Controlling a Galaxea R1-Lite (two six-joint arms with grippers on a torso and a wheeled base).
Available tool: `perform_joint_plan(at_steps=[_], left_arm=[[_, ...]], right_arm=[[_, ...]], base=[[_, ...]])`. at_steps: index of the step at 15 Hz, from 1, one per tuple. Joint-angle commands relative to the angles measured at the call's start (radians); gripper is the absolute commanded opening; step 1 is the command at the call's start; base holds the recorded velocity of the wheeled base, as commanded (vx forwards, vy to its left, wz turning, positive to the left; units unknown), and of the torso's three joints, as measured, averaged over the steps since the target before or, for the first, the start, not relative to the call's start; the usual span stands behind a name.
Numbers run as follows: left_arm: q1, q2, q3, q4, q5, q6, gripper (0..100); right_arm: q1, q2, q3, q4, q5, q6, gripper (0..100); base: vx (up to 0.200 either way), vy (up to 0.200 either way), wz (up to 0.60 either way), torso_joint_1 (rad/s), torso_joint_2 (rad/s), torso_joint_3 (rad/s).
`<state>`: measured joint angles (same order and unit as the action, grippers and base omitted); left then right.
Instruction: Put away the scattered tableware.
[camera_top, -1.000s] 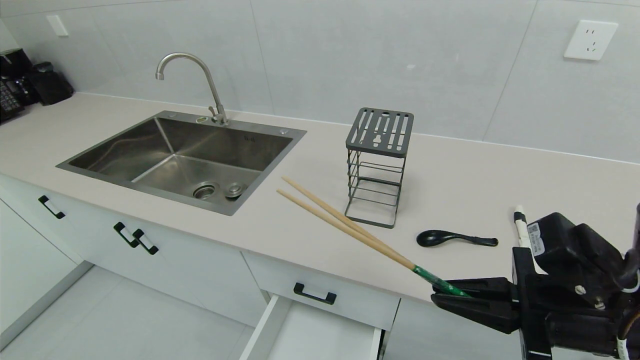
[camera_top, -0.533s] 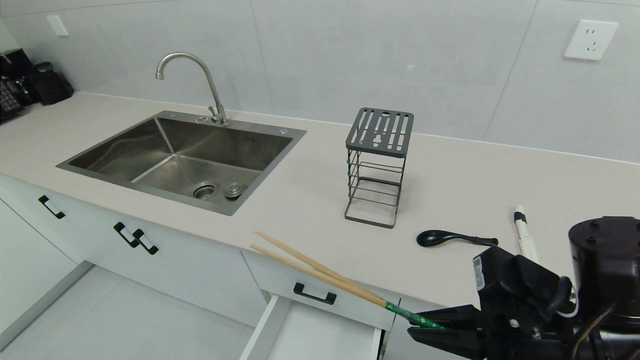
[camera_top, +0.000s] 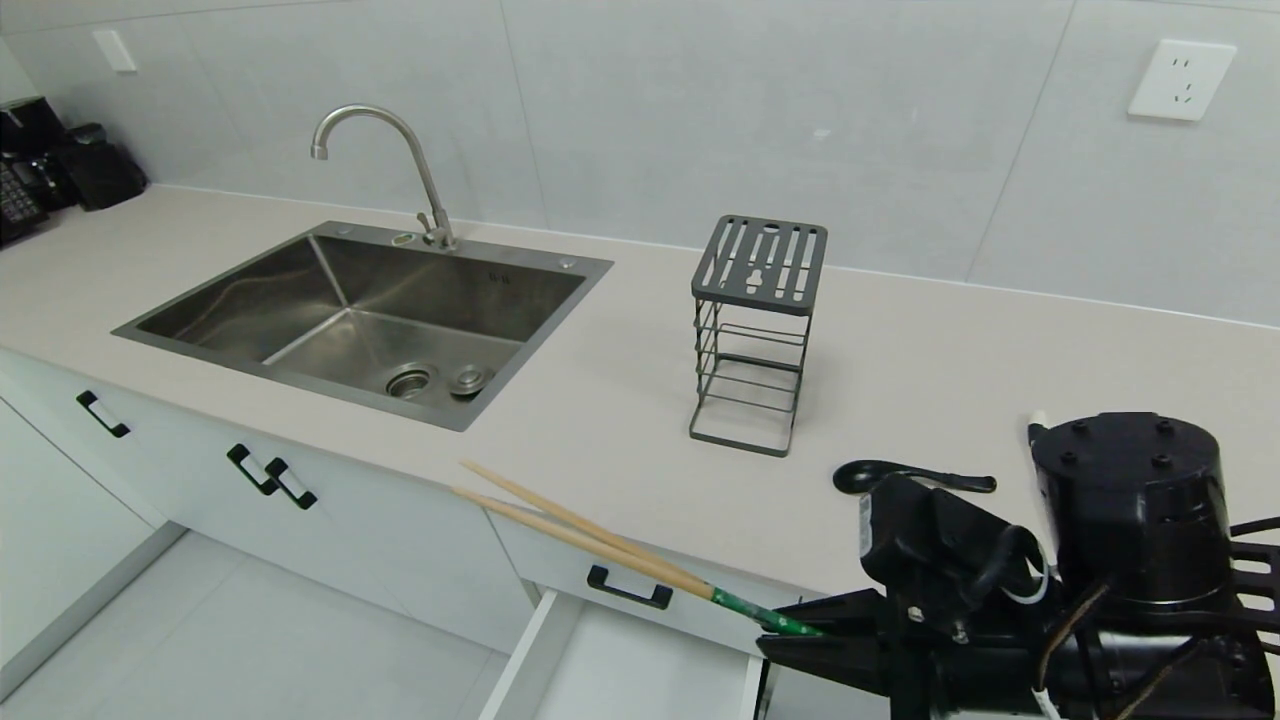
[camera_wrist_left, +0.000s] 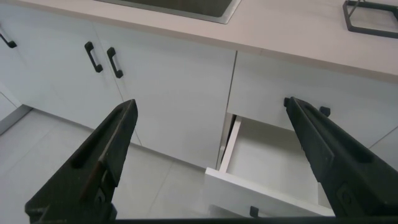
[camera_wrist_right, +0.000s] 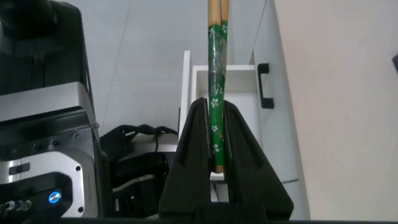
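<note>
- The tabletop (camera_top: 900, 380) is a pale, matte slab with a brushed steel sink (camera_top: 230, 300) sunk into it.
- Below its front edge a white drawer (camera_top: 640, 670) stands pulled open, smooth and box-shaped.
- A dark wire rack (camera_top: 757, 335) with a slotted top stands upright on the tabletop, well apart from the drawer.
- The right end effector (camera_top: 765, 645) pinches the green patterned ends of the wooden chopsticks (camera_top: 590, 535). Their long axis runs out from the fingers toward the robot's left, across the tabletop's front edge, with the drawer directly below, so lowering looks like the next move.
- The left end effector (camera_wrist_left: 210, 104) is held spread wide and empty in front of the cabinets, back from the drawer.
- A glossy black spoon (camera_top: 915, 478) lies flat on the tabletop, near the right arm.
</note>
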<state>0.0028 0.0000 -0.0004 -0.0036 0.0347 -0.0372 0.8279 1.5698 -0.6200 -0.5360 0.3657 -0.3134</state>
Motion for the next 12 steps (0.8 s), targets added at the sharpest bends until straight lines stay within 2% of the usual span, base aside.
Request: perform_joint_plan(at_steps=[1,3,6,12], left_arm=[[0.000,0.000,0.000,0.001,0.001,-0.001,100],[0.000,0.000,0.000,-0.001,0.001,-0.001,100],[0.000,0.000,0.000,0.001,0.001,-0.001,100],[0.000,0.000,0.000,-0.001,0.001,-0.001,100]], right_arm=[[0.039,0.053,-0.055,0.001,0.002,0.002,0],[0.080,0.056,-0.066,0.019,0.002,0.005,0],[0.089,0.052,-0.056,0.022,0.002,0.007,0],[0.089,0.053,-0.061,0.042,-0.002,0.008,0]], base=[[0.000,0.000,0.00,0.000,0.00,0.000],[0.000,0.000,0.00,0.000,0.00,0.000],[0.000,0.000,0.00,-0.019,0.03,0.024],[0.000,0.000,0.00,-0.182,0.36,0.177]])
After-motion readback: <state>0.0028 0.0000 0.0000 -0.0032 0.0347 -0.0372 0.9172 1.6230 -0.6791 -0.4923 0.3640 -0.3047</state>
